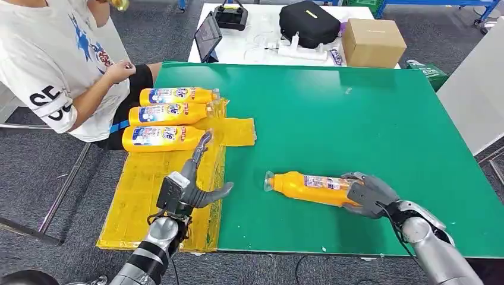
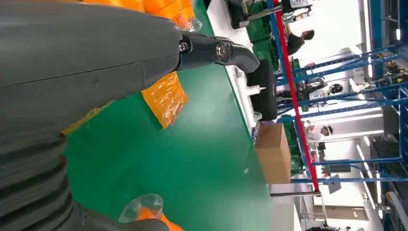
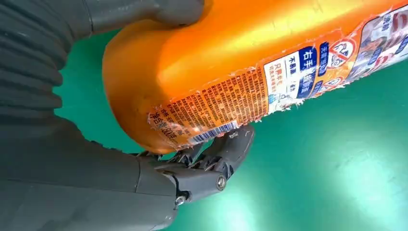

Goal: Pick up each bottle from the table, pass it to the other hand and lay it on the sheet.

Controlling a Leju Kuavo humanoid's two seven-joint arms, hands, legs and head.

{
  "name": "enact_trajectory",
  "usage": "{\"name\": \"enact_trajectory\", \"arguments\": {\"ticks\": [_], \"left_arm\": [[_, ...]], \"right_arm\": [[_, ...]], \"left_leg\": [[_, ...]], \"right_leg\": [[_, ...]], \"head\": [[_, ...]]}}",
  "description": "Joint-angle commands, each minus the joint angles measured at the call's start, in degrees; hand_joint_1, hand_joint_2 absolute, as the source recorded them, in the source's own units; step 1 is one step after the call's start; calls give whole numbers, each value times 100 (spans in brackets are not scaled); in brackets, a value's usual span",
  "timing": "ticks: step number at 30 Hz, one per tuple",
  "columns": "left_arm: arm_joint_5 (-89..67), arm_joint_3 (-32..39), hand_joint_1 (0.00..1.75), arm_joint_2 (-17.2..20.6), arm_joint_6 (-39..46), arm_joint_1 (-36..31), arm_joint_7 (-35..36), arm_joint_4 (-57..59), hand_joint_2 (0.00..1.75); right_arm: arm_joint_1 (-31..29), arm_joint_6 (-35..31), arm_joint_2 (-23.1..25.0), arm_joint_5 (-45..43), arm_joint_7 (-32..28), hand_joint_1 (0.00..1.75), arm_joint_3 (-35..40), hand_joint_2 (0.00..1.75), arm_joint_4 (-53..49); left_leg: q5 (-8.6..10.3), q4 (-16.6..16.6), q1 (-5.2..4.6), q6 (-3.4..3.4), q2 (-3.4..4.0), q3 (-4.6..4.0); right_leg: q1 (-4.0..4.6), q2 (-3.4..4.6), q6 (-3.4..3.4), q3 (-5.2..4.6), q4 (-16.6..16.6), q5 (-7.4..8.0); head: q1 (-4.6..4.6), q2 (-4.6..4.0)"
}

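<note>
The right robot hand grips an orange bottle at its base end, fingers along its far side and the thumb along its near side; the bottle lies on its side on the green bench, near the front edge and right of centre, its clear cap pointing left. In the right wrist view the label with barcode faces the camera and the bottle's underside is close above the green surface; whether it touches the bench I cannot tell. The left robot hand holds nothing, its fingers spread apart, one dark finger stretched forward toward the far side, hovering over the right edge of the yellow sheet at the bench's left. Three more orange bottles lie side by side on the far part of that sheet, caps pointing right. A person in a white shirt sits at the far left. Beyond the green top, a white table carries a tablet, a black bag and a cardboard box.
</note>
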Motion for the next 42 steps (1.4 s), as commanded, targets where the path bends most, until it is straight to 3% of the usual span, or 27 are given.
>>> {"name": "enact_trajectory", "arguments": {"ticks": [1,4,5,8,13,16,19,31,32,35,38,42], "left_arm": [[36,55,0,5,124,-10,59,39,175],[32,64,0,11,118,10,62,-1,175],[31,66,0,11,113,10,65,-2,175],[42,105,0,8,184,49,49,-69,175],[123,120,0,-16,280,78,30,-125,175],[165,161,0,-45,384,62,9,-134,175],[280,261,0,-91,441,66,18,-180,175],[287,258,0,-88,438,64,20,-198,175],[791,332,0,-152,88,118,202,-285,175],[1663,242,0,-147,-828,139,608,-320,175],[3043,-1,0,-73,-2119,56,1190,-158,175],[4014,-358,0,46,-2766,-137,1595,45,175]], "right_arm": [[320,-1038,1499,-367,-482,175,-730,175,-912],[285,-1040,1600,-315,-320,175,-685,175,-1104],[306,-1034,1572,-317,-296,175,-714,175,-1146],[241,-1258,2060,-784,-749,175,-1210,175,-1454],[304,-2256,2621,-878,-943,175,-1618,175,-2347],[443,-2694,2766,-755,-1108,175,-1709,175,-2559],[565,-3012,2866,-622,-1248,175,-1750,175,-2672],[624,-3037,2878,-611,-1264,175,-1728,175,-2709],[851,-3355,3025,-465,-1424,175,-1670,175,-2886],[1090,-3518,3106,-208,-1537,175,-1344,175,-2883],[1211,-3762,3196,184,-1764,175,-721,175,-2310],[1102,-3963,3376,363,-2011,175,-56,175,-1363]], "left_leg": [[-3,-6,18,-15,24,13],[-9,-2,15,-20,55,6],[-5,-1,11,-15,36,-5],[-3,2,15,-16,14,-4],[-8,7,14,-18,41,-20],[-1,2,14,-17,2,-21],[1,0,12,-13,4,-23],[1,2,12,-13,4,-22],[2,1,10,-13,6,-24],[1,-2,13,-14,-3,-21],[-5,-5,17,-18,9,-5],[-3,-8,23,-20,24,-4]], "right_leg": [[19,16,-20,11,-14,8],[17,45,-25,-5,2,9],[13,28,-19,-13,6,5],[17,4,-19,-12,6,0],[17,31,-19,-27,18,0],[15,-3,-17,-19,11,-4],[12,1,-12,-22,8,-1],[13,0,-14,-21,8,-1],[11,2,-12,-24,9,0],[14,-7,-13,-17,4,-3],[18,4,-19,-4,-1,-4],[24,16,-21,-5,-6,4]], "head": [[4,0],[2,0],[2,0],[2,0],[0,0],[0,0],[2,0],[0,0],[0,0],[2,0],[2,0],[2,0]]}}
